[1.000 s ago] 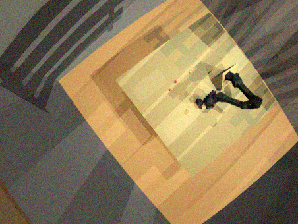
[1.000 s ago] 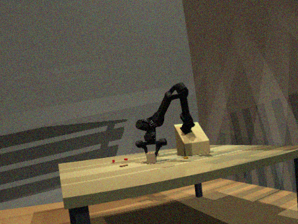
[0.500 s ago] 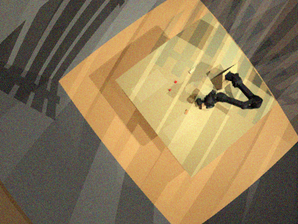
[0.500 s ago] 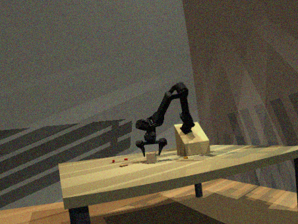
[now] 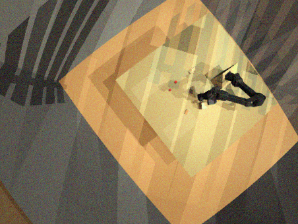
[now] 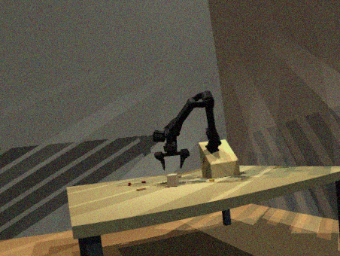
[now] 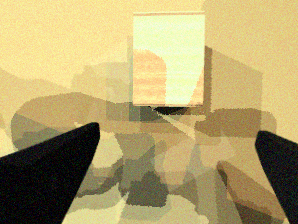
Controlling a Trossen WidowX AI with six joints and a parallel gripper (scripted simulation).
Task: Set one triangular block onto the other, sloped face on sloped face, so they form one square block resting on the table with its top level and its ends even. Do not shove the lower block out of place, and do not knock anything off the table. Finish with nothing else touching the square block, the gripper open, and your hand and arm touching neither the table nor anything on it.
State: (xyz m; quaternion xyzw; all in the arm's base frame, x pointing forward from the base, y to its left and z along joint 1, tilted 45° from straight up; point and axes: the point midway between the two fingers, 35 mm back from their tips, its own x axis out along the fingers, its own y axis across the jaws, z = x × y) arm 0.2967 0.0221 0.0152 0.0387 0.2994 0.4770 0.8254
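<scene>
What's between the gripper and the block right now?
Nothing. In the exterior view the open gripper hangs just above the block with an open gap between; the wrist view shows the block beyond both fingers, untouched.

You have a matt, pale wood table (image 6: 113, 211) with faint grain streaks and no shine. The small block (image 7: 169, 57) looks like light, smooth wood with soft banded grain on its face. The arm (image 6: 195, 109) and gripper (image 6: 172, 160) read as matt black plastic or painted metal; which one you cannot tell. The floor (image 5: 99, 109) looks like warm orange wooden planks.
</scene>
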